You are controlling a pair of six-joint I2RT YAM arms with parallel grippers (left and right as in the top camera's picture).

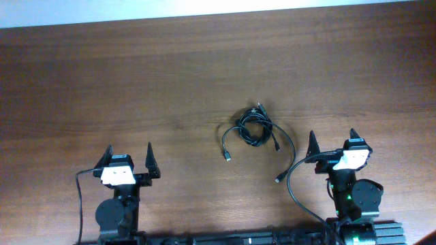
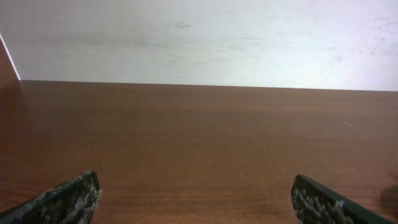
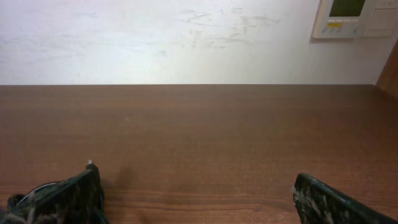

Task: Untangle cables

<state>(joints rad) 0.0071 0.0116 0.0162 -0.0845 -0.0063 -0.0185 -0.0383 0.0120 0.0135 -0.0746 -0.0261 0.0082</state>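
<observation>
- Left gripper [image 1: 129, 150] and right gripper [image 1: 333, 135]: fingers spread wide, holding nothing, at the near edge of the brown wooden table [image 1: 136, 75].
- Thin black knotted cables [image 1: 253, 128]: mid-table, nearer right gripper, plug tails trailing toward it.
- Step: likely pre-grasp. The next move calls for reaching in and pinching separate strands.
- Only overhead shows the whole knot; left wrist view shows bare wood and white wall [image 2: 199, 37].

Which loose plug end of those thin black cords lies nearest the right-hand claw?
The plug ending the long strand curving right from the tangled black cables, towards the right gripper; the other plug lies farther left.
</observation>
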